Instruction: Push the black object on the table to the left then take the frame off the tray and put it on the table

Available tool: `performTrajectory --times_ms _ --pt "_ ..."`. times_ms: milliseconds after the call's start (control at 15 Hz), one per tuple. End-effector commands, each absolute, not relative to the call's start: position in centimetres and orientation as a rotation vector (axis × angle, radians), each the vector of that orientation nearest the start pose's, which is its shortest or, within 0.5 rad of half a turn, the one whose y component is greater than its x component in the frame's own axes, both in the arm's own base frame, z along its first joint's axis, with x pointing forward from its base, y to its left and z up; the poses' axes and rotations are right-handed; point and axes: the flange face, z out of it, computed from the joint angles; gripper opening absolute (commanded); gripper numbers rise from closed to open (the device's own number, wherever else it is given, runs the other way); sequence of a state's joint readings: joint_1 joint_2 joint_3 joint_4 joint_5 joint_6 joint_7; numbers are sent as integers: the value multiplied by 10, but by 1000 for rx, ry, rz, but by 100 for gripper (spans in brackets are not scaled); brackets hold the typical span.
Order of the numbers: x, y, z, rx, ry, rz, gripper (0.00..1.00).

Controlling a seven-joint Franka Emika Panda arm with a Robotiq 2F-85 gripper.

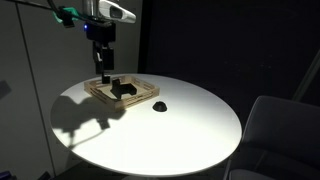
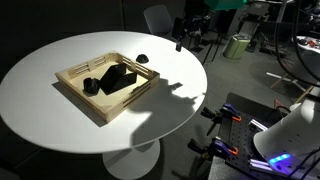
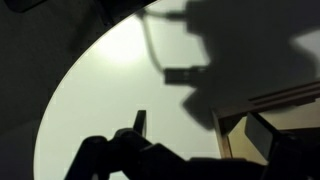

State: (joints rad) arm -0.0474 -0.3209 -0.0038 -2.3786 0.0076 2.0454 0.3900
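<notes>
The light wooden tray (image 1: 100, 96) (image 2: 78, 96) sits on the round white table (image 1: 190, 135) (image 2: 40, 60). The flat black frame (image 1: 126, 93) (image 2: 118, 78) lies inside it, next to a small round black piece (image 2: 90, 86). The small black dome-shaped object (image 1: 159, 106) (image 2: 143, 58) rests on the table just outside the tray. My gripper (image 1: 103, 70) (image 2: 185, 40) hangs well above the tray's edge, apart from all of them. In the wrist view my gripper (image 3: 205, 140) looks open and empty, with a tray corner (image 3: 225, 130) at lower right.
A grey chair (image 1: 275, 130) stands beside the table. Seen from another side, the same chair (image 2: 157, 18) stands behind the table. Equipment with cables (image 2: 260, 130) stands on the floor. The arm casts dark shadows on the tabletop (image 1: 85, 120).
</notes>
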Motion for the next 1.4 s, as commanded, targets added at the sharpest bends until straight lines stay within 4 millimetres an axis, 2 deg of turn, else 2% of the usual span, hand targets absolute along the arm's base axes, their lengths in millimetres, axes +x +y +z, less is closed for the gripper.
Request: performTrajectory --times_ms 0,600,1000,1333 --pt "440 -9 453 -3042 610 11 100" --pt "470 1 441 -3074 490 -58 100" --pt "501 5 429 -3097 385 -30 100" --pt "529 14 432 -3115 350 -41 100"
